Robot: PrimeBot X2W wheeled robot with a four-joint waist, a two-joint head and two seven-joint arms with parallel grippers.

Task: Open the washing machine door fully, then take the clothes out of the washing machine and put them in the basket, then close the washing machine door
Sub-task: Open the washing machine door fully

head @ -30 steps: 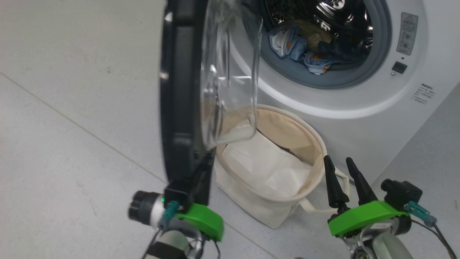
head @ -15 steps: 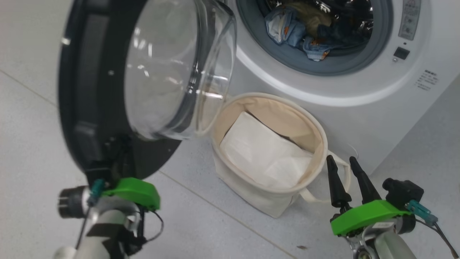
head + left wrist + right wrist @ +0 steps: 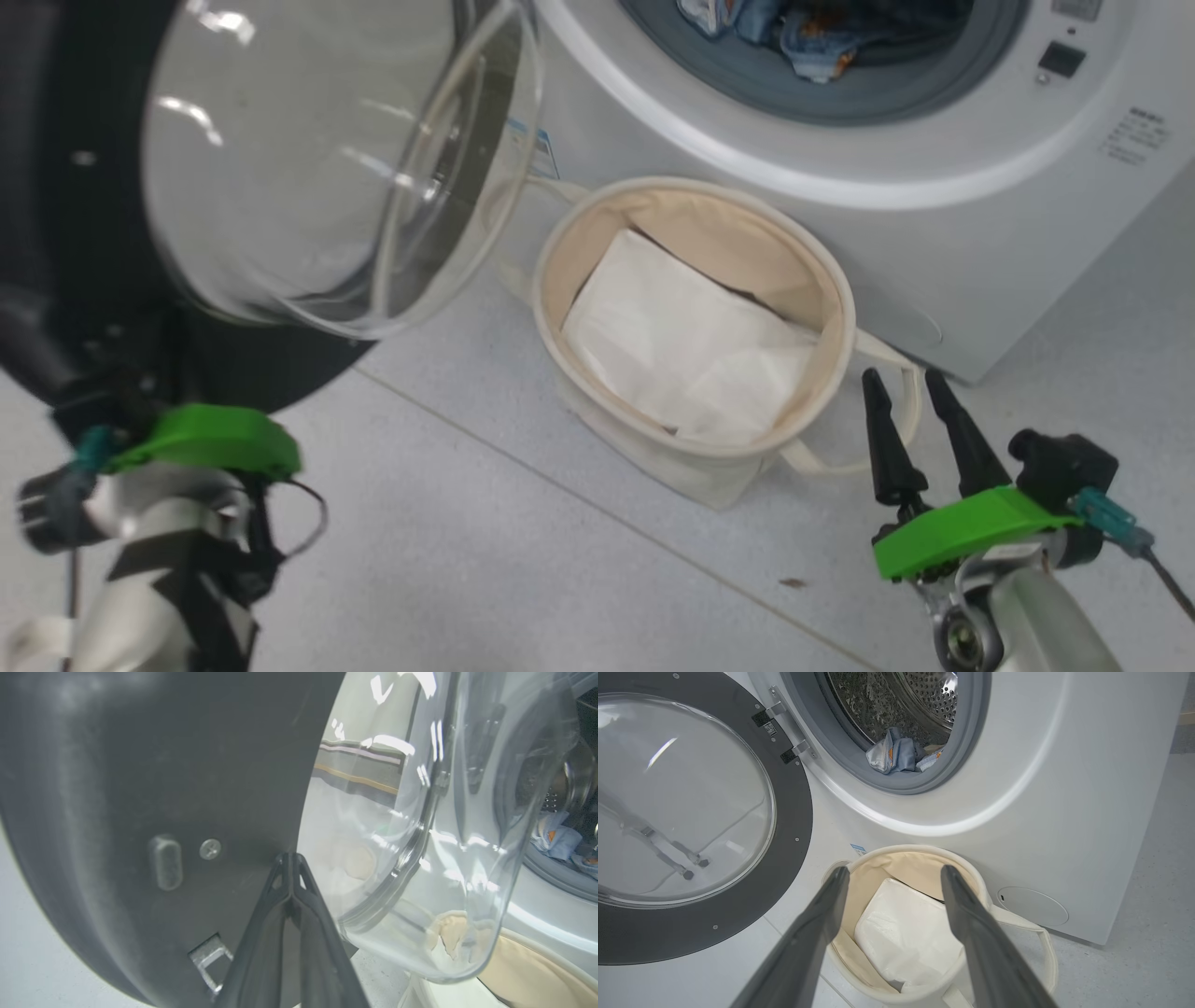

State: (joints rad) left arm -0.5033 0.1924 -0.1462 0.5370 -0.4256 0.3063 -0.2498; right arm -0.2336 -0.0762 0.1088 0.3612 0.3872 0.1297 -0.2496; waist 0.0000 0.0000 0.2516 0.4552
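left claw point(image 3: 290, 859) pinched shut by glossy black-rimmed domed glass door point(image 3: 140, 765), right claw point(image 3: 904, 383) spread empty near round canvas basket point(image 3: 837, 280)

The floor point(image 3: 485, 569) is pale grey tile, faintly speckled and matte. One thin grout line point(image 3: 597, 509) crosses it on a slant. A small brown speck point(image 3: 794, 583) lies on the tile near that line. Light is soft and even, shadows faint.
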